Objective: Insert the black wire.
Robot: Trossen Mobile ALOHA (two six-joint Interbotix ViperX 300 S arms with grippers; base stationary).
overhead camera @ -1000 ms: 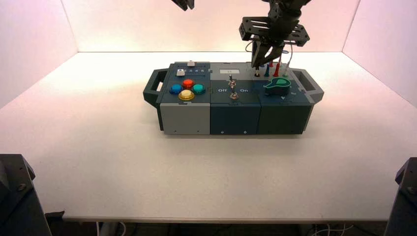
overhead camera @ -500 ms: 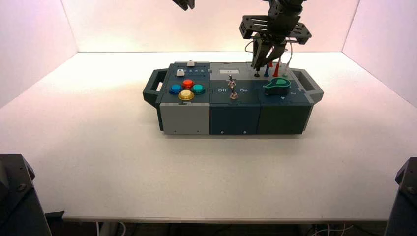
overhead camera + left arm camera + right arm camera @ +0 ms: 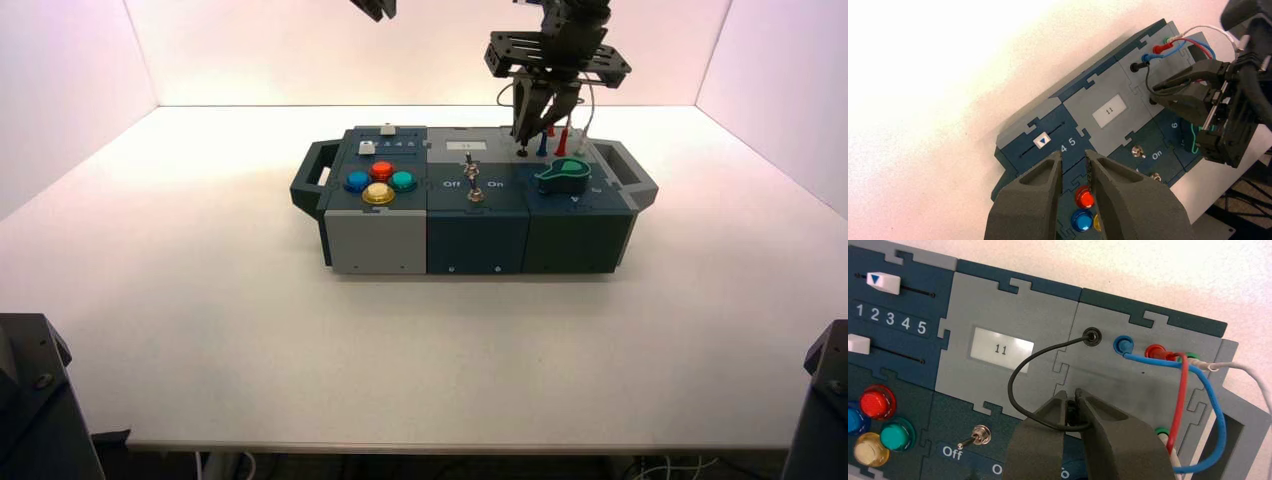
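Black wire: the thin black lead with slim black banana plugs (image 3: 1020, 371) has one end seated in the round black socket (image 3: 1092, 336) at the box's far edge, at about 9 o'clock from the blue plug (image 3: 1122, 344). From there it loops toward the white "11" display (image 3: 1002, 349) and runs into the right gripper (image 3: 1071, 407).

Right gripper: hangs over the grey wire panel (image 3: 545, 150) at the box's far right, its dark fingers (image 3: 1108, 427) nearly together and pinching the lead's free end.

Left gripper: the left gripper (image 3: 1073, 167) is parked high above the slider and button side, fingers a narrow gap apart, holding nothing.

Handling: likely very light and limp; the lead will bend and spring, so it gives no guidance. The plug body is probably the only stiff part, slim and smooth, and may twist in the pads. Best taken on the plug body, close behind the pin, with pin in line with the socket.

Hidden: the free plug and its pin are covered by the right gripper's fingers; whether they pinch plug or bare lead cannot be told. The target socket is only partly visible, screened by the gripper. The teal knob (image 3: 563, 177) area is cut off in the right wrist view.

Risk: the red lead (image 3: 1182, 390) and blue lead (image 3: 1215, 410) arch just beside the gripper and could snag.
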